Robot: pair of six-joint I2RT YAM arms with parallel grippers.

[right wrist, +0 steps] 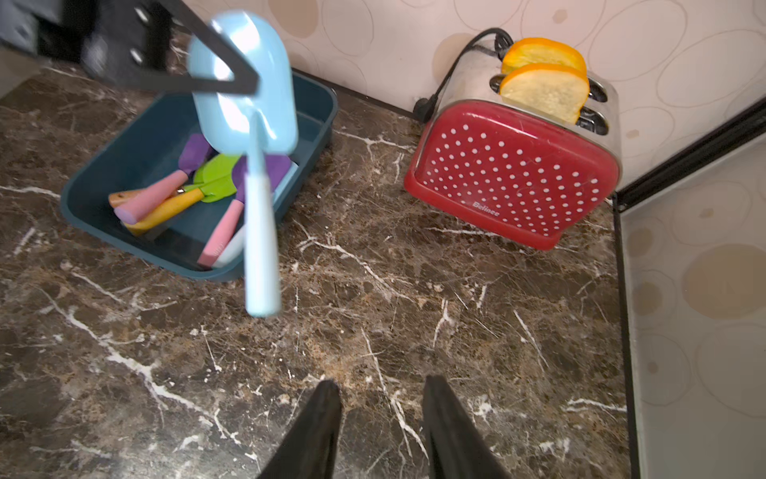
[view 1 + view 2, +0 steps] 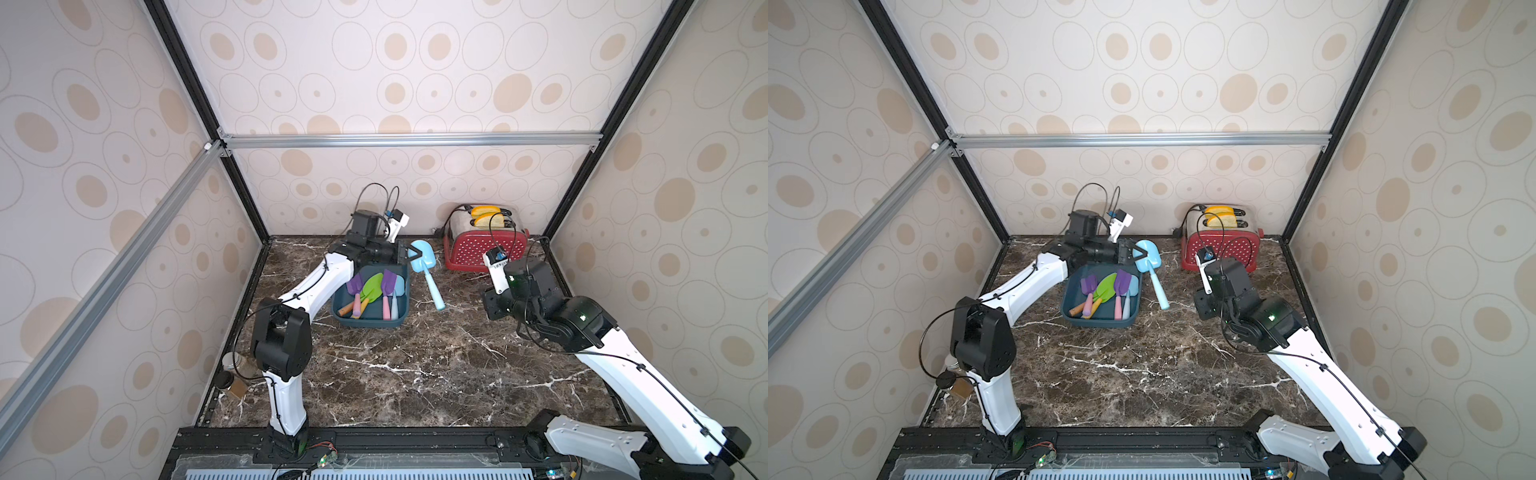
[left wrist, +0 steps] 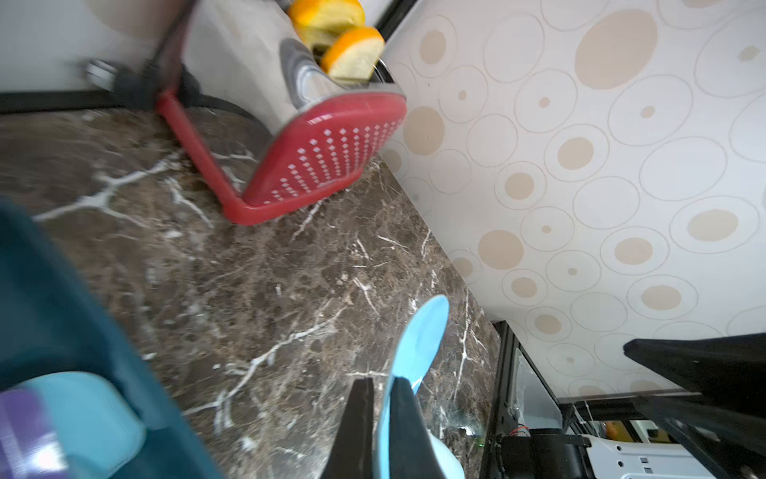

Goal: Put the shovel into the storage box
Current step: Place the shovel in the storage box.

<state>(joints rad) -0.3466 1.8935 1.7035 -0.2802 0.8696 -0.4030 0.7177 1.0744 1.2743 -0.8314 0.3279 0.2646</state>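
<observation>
Shovel (image 2: 428, 266) sits just off the far right corner of the storage box (image 2: 365, 323), outside the rim. Left gripper (image 2: 419, 253) is clamped on the blade edge. Left arm reaches across the box's far wall, forearm roughly level.

Shovel: pale blue, scoop blade, straight handle slanting down alongside the box's right wall. Cannot tell if the tip touches the table (image 2: 415, 374).

Right gripper (image 1: 381, 383): jaws apart, empty, well right of the box, pointing down.
</observation>
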